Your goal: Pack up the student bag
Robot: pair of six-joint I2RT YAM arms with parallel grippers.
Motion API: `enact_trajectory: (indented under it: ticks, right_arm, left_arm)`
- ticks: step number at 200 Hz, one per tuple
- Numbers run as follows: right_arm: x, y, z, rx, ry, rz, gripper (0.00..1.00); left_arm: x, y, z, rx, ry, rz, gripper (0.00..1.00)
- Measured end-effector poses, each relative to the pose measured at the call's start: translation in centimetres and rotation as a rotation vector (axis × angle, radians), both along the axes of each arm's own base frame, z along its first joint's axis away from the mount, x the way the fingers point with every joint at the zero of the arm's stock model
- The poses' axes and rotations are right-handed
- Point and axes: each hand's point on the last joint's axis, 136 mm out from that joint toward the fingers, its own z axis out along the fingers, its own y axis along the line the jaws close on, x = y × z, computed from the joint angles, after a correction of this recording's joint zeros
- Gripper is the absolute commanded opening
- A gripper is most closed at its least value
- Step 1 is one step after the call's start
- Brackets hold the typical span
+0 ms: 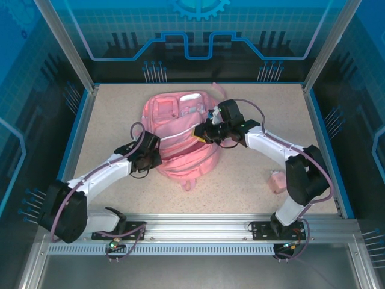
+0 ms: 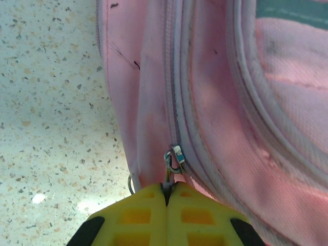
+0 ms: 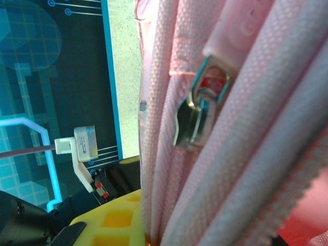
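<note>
Student bag (image 1: 180,144) lies flat mid-bench, toward the back wall; contents hidden. My left gripper (image 2: 166,195) is clamped tight on a zip pull (image 2: 167,171) at the bag's left edge. My right gripper (image 1: 212,131) is pressed into the bag's right-side fabric, can't tell if closed. Bare bench (image 1: 114,114) left and front; small pink item (image 1: 277,181) near the right edge.

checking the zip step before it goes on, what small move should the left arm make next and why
Probably slide along the zip track, drawing the slider with it. The left gripper is shut on the small metal zip pull of the soft pink fabric backpack, and the right gripper seems to pinch the fabric, bracing it.
</note>
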Motion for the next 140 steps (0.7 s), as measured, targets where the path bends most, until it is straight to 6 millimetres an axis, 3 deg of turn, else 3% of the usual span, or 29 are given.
enact_trajectory:
  ticks: [18,41,80,112,140]
  right_arm:
    - [-0.2,-0.3,-0.5,-0.029,-0.008,0.011,0.53]
    - [-1.1,-1.8,-1.7,-0.119,-0.035,0.016,0.73]
    - [-2.9,-7.5,-3.0,-0.381,-0.093,-0.043,0.84]
    - [-2.7,-13.7,-2.7,-0.585,-0.135,-0.139,0.86]
    - [-2.7,-19.3,-2.5,-0.720,-0.127,-0.230,0.88]
  left_arm:
    - [0.1,0.2,0.0,0.017,0.006,-0.001,0.29]
    - [-0.3,0.8,0.2,0.039,0.014,0.005,0.50]
    - [-0.5,1.0,3.2,0.036,-0.048,-0.033,0.75]
    - [-0.1,1.0,6.7,0.012,-0.143,-0.047,0.85]
    - [-0.1,1.1,7.9,0.004,-0.177,-0.055,0.90]
